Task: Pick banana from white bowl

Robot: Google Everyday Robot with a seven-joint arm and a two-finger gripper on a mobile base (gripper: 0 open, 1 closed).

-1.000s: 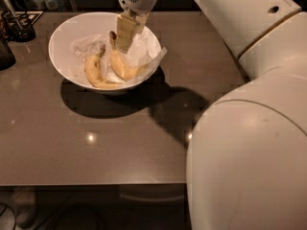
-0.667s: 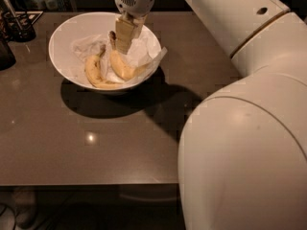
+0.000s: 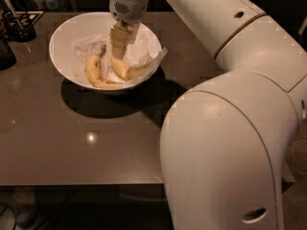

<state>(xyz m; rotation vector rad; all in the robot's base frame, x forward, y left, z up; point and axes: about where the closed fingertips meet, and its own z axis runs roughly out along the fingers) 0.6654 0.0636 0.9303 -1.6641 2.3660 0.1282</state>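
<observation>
The white bowl (image 3: 62,42) stands at the table's back left and holds two bananas on crumpled white paper. The banana (image 3: 94,74), long and curved, lies in the bowl's left half, with its slender stem pointing up to a dark tip. A shorter banana (image 3: 128,72) lies to its right. My gripper (image 3: 119,46) reaches straight down into the bowl. It is at the upper left end of the shorter banana, just right of the long banana's stem. The gripper hides that end.
The white paper (image 3: 152,61) hangs over the bowl's right rim. A dark holder with utensils (image 3: 19,25) stands at the table's back left corner. My large white arm (image 3: 230,128) fills the right side of the view. The brown table's front edge (image 3: 81,183) is near.
The gripper has shifted slightly left and lower inside the bowl. The arm's elbow has swung left and covers more of the table. The bananas have not moved.
</observation>
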